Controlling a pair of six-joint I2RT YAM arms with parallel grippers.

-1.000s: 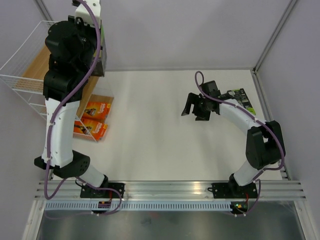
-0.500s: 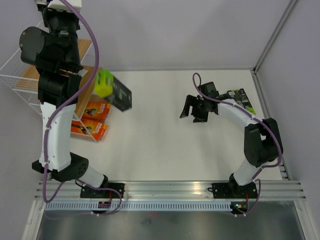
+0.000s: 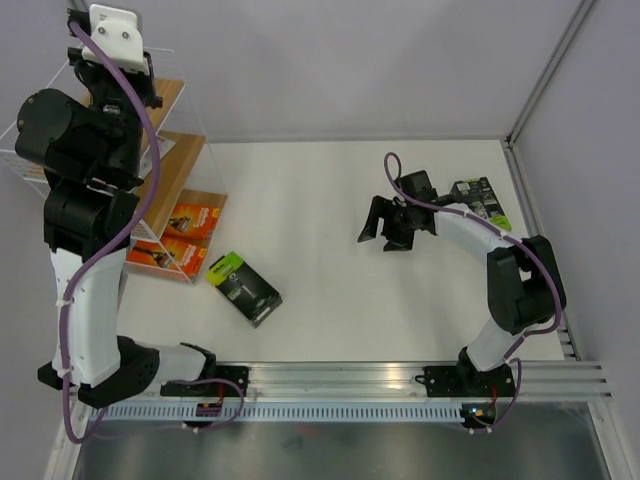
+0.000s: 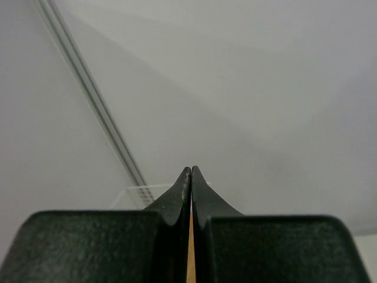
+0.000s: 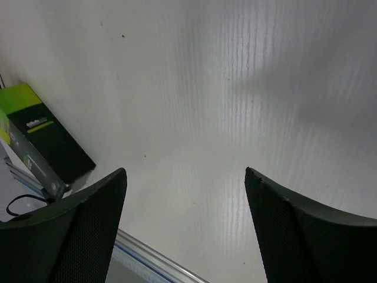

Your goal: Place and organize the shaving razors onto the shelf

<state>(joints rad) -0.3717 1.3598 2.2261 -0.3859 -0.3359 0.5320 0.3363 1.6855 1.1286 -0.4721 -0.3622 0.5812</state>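
two orange boxes (image 3: 185, 240) are seen, it appears, on the lowest board of the shelf (image 3: 178, 160). one black box (image 3: 243, 288) is lying on the table (image 3: 330, 180), near the shelf but off it. a second box (image 3: 482, 198) is spotted at the far right. the white-blue pack is partly seen on the shelf's middle board. the left gripper (image 4: 190, 171) is held high by the shelf, pinched fully closed on nothing. the right gripper (image 5: 184, 177) is spread wide and empty. three are judged placed, at least two left.
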